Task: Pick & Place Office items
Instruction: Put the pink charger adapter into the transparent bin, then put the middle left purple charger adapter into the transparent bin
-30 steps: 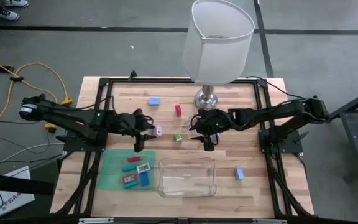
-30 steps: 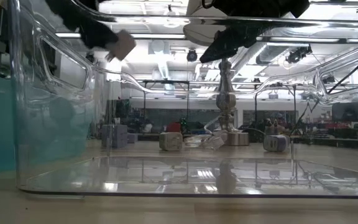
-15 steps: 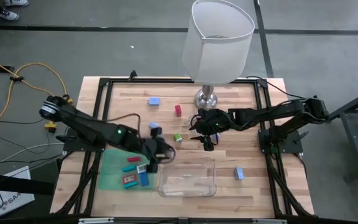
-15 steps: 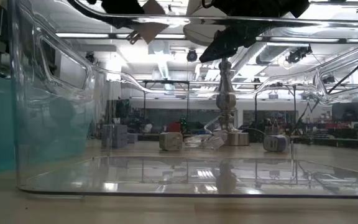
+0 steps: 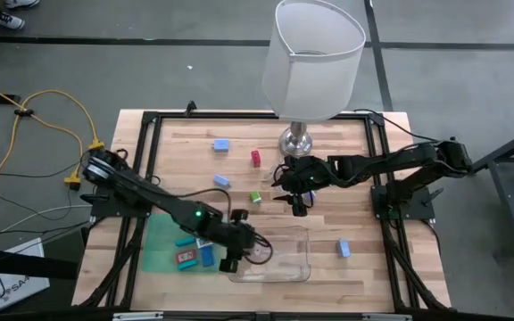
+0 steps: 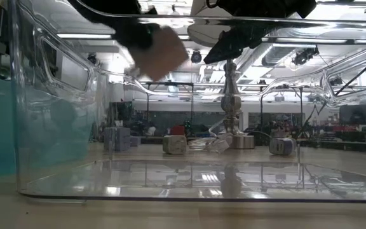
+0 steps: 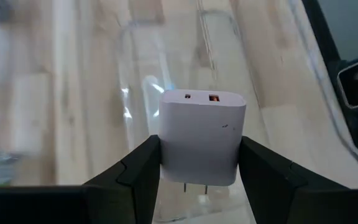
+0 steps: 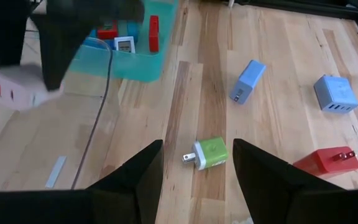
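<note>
Wood planks make up my table point(image 5: 186, 147), framed in black rails, with a grey floor and yellow cable beyond it on the left. Nearest me sits the clear tray point(image 5: 288, 266), and just left of it the green bin point(image 5: 159, 245) carrying red, teal and blue pieces. My left gripper point(image 5: 231, 264) hangs over the tray's near left corner, pinching a white charger point(image 7: 202, 137).

That charger is a blocky plug, two ports on its face, prongs pointing down; my left wrist view shows this, while the low view gives a blurred pale shape above the tray rim.

Farther in, my right gripper point(image 8: 194, 180) hovers with fingers spread above the green charger point(image 8: 206, 153). Its wrist view shows the prongs, and a red charger point(image 8: 329, 160) and two blue ones nearby. At the far edge stands the lamp point(image 5: 313, 58). Through the tray, the low view shows a cluttered workshop under ceiling lights.
</note>
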Robot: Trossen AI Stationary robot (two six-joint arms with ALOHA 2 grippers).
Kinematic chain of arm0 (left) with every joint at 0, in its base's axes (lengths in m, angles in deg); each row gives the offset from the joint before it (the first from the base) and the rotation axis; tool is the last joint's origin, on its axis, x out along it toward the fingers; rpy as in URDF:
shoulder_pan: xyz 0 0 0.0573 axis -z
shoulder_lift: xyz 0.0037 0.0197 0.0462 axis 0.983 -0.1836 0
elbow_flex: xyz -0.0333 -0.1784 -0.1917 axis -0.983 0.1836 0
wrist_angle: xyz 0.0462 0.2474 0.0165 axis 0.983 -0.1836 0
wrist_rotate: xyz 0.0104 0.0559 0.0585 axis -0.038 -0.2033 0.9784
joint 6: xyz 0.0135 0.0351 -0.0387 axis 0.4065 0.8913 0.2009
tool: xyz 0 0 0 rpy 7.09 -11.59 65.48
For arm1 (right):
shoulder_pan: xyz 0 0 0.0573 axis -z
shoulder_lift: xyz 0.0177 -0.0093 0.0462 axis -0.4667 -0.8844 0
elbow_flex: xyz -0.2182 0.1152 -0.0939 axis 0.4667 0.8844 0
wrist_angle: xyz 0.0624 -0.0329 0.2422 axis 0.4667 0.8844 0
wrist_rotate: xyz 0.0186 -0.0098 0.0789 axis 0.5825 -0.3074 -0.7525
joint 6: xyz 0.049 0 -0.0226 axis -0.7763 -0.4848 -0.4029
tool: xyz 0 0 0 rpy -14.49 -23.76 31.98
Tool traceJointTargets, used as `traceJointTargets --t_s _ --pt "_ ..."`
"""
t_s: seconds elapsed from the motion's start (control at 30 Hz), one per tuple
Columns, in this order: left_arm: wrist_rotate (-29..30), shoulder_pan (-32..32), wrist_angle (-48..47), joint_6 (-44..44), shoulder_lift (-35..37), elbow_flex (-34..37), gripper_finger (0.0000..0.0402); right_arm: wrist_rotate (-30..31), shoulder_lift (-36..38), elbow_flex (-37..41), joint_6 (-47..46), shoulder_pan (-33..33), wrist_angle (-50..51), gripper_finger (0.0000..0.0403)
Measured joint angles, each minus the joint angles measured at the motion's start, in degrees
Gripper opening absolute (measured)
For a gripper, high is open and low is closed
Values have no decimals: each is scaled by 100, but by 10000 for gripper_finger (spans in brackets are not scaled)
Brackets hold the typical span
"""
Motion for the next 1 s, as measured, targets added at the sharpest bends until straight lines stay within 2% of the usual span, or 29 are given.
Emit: traceJointTargets --t_s 0.27,0.6,0.87,1.0 --pt "-516 -299 48 -107 -453 -1 179 0 0 0 0 0 -60 180" --pt "-643 -479 -6 -220 -453 -1 180 0 0 0 -1 0 -125 180" --pt "-628 -479 3 -61 -453 -1 231 0 0 0 -2 0 -125 180" --pt "-623 -479 10 -65 -453 -1 240 0 0 0 0 0 -125 180"
